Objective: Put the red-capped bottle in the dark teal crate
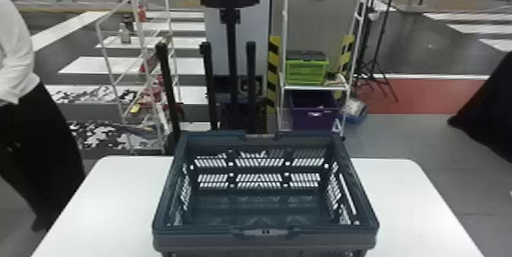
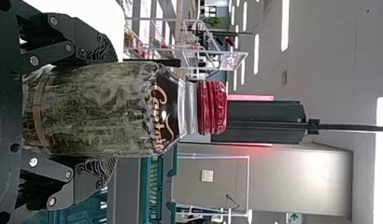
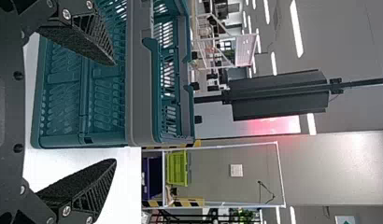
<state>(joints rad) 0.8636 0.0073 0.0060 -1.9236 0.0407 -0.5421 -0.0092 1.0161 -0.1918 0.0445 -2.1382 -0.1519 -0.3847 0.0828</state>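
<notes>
"Starting with the head view, where's the dark teal crate (image 1: 198, 241)?"

"I see it on the surface (image 1: 411, 206), about midway between the left and right edges."

"Left wrist view?"

"My left end effector (image 2: 113, 110) is clamped on the red-capped bottle (image 2: 129, 109), held cap up."

"Right wrist view?"

"My right end effector (image 3: 114, 112) has its fingers apart, with nothing between them."

"Which step, then?"

"Carrying, I judge. Next I should centre the bottle over the opening, lower it inside and release."
</notes>
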